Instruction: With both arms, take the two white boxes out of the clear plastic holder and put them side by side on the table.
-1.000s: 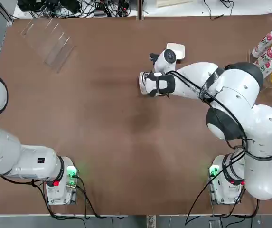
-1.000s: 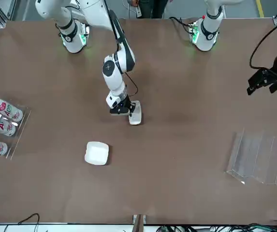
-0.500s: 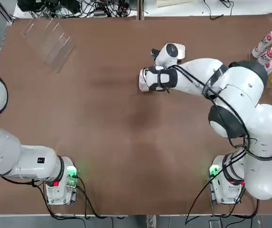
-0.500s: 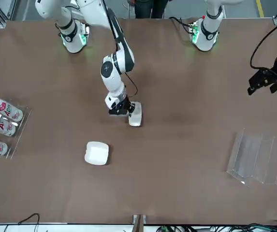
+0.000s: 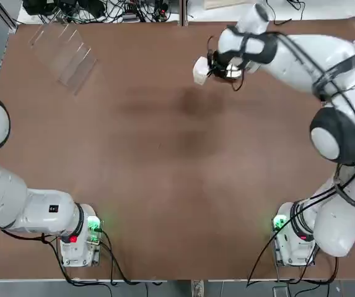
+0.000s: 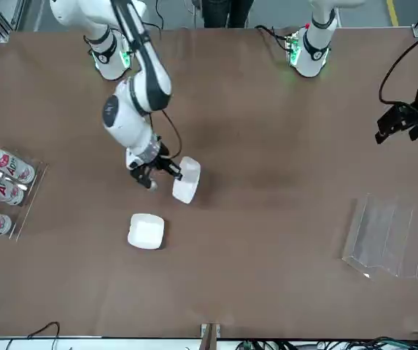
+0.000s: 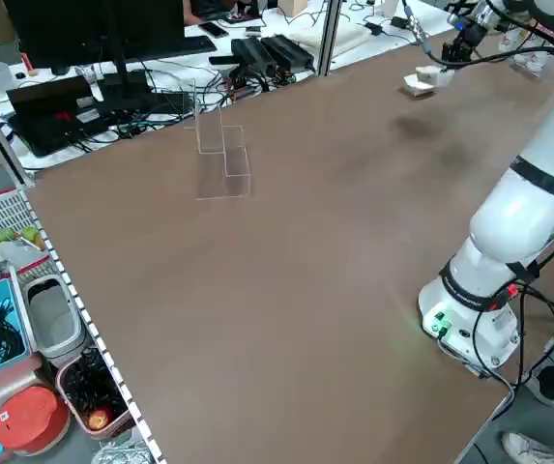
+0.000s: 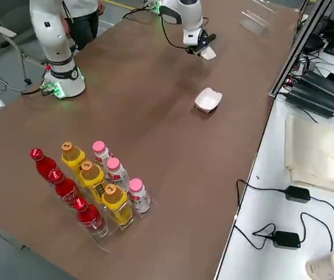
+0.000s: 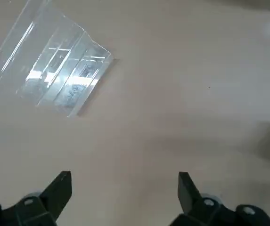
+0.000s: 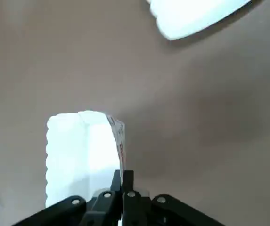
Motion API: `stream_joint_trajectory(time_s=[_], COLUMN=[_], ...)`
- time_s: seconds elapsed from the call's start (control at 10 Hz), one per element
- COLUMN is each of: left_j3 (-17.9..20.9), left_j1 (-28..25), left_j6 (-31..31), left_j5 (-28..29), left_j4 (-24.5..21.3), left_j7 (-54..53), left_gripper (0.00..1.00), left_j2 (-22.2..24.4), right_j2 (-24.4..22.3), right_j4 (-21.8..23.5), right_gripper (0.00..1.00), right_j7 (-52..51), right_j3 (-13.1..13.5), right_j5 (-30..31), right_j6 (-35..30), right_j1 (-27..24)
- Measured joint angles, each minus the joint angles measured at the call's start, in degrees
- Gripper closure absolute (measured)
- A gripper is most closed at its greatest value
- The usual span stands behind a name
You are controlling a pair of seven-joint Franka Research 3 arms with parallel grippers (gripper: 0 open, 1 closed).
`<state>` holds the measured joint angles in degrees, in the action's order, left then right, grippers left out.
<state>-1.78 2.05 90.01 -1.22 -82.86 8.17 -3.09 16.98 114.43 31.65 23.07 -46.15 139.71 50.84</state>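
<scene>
One white box in the gripper, one on the table

Two white boxes are out of the clear plastic holder (image 6: 389, 237), which sits near the table's far edge on the robot's left, its slots bare. One box, the resting box (image 6: 146, 231), lies flat on the brown table (image 6: 267, 255), right of the holder from the robot's side and well apart from it. The other, the held box (image 6: 187, 180), is tilted in the right gripper (image 10: 122, 176), whose fingers are clamped on its edge. That gripper hangs over the right half of the table, nearer the robot than the resting box, the two boxes apart from each other. The left gripper (image 9: 125, 183) is parked over the robot's left side, its fingers wide apart with nothing between them. At the table's right, pink-capped bottles (image 8: 120, 172) stand in a clear rack (image 8: 109, 238) beside yellow bottles (image 8: 97, 179) and red bottles (image 8: 66, 189).
</scene>
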Motion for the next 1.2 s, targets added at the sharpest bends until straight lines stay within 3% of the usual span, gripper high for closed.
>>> stream_joint_trajectory(time_s=[0.2,0.6,0.7,1.2], left_j3=[0.05,0.08,0.10,0.17], left_j1=[-0.04,-0.06,-0.08,-0.21], left_j6=[0.00,0.00,0.00,-0.01], left_j5=[0.00,0.00,0.00,0.00], left_j4=[0.00,-0.01,-0.01,-0.03], left_j7=[0.00,-0.01,-0.01,-0.01], left_gripper=[0.00,0.00,0.00,0.00], left_j2=[-0.03,-0.07,-0.08,-0.21], right_j2=[-1.64,-1.74,-1.79,0.10], right_j4=[0.59,1.17,1.47,7.83], right_gripper=[0.98,0.98,0.98,0.98], right_j7=[1.09,7.93,9.99,23.83], right_j3=[2.35,16.54,18.75,21.88], right_j5=[0.09,0.10,0.11,0.20], right_j6=[-4.78,-6.96,-6.87,11.87], right_j1=[-3.92,-5.00,-5.09,-5.06])
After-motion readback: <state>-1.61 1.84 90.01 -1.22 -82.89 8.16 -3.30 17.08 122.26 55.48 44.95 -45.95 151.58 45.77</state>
